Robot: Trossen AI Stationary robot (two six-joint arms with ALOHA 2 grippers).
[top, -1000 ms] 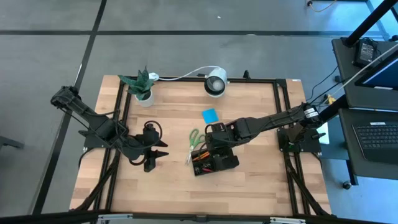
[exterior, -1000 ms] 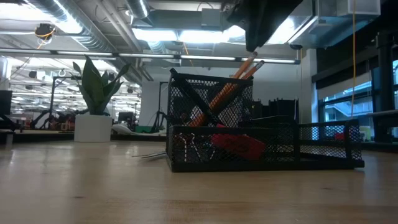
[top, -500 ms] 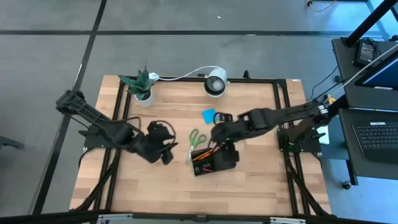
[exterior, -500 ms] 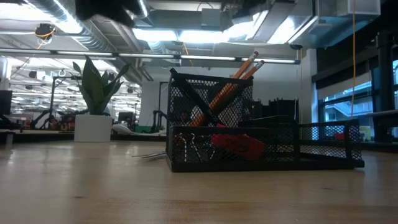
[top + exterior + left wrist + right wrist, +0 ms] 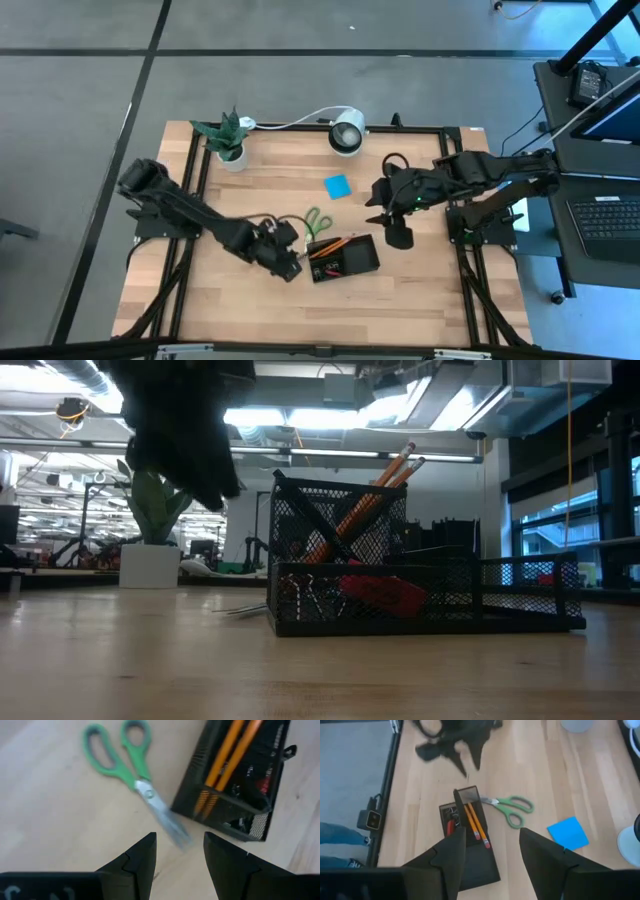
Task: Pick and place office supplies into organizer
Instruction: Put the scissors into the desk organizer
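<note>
Holding pencils (image 5: pixel 331 245) already, the organizer (image 5: pixel 345 258) sat mid-frame; scissors (image 5: pixel 314 222) and pad (image 5: pixel 337 185) lay outside; both grippers' jaws gaped, released.

Grey floor (image 5: pixel 90 90); ceiling strip lights (image 5: pixel 300 415); windows (image 5: pixel 555 535) at room's side.

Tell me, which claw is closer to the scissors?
The left claw. It hangs open right by the scissors, near the blade tips. The right claw is open too, farther off on the organizer's other side.
</note>
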